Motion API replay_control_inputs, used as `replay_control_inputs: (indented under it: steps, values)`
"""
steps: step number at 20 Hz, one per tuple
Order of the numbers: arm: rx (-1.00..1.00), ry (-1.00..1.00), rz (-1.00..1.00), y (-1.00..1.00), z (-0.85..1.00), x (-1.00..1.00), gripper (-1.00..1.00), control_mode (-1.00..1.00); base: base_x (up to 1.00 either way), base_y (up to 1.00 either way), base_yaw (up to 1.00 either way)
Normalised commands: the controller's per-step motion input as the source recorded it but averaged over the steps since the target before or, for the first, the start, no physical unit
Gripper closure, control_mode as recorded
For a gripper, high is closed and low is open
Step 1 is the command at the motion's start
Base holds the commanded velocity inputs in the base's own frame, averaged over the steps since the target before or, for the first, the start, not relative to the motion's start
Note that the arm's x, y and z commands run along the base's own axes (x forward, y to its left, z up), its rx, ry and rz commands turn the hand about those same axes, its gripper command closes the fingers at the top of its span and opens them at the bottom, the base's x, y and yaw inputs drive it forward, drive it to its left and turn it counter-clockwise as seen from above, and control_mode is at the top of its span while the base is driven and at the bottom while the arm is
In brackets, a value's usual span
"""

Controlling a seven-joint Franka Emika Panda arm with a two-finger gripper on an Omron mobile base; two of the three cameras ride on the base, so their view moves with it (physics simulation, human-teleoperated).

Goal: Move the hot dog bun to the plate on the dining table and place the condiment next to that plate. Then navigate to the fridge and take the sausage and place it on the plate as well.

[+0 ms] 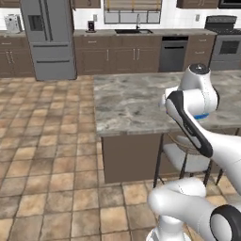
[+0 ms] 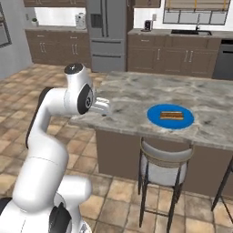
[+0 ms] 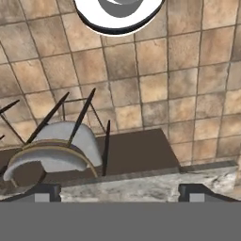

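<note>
Left base view: plate [image 1: 203,116] mostly hidden behind arm, just a blue sliver on dining table [image 1: 127,101], fridge [image 1: 48,37] far back; right base view: hot dog bun [image 2: 171,115] lying on plate, gripper [image 2: 105,108] at table edge; hand view: fingertips [image 3: 43,191] spread wide, holding nothing, stool [image 3: 54,150] seen at an odd tilt.
</note>
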Motion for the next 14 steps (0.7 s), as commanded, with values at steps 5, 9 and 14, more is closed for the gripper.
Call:
replay_control_inputs:
  steps: [5, 9, 14]
  values:
    - [0.0, 0.0, 0.0, 0.0, 0.0, 0.0, -1.0, 1.0, -0.01, 1.0, 0.0]
    - [0.0, 0.0, 0.0, 0.0, 0.0, 0.0, -1.0, 1.0, 0.01, 1.0, -0.01]
    - [0.0, 0.0, 0.0, 0.0, 0.0, 0.0, -1.0, 1.0, 0.12, 1.0, 0.0]
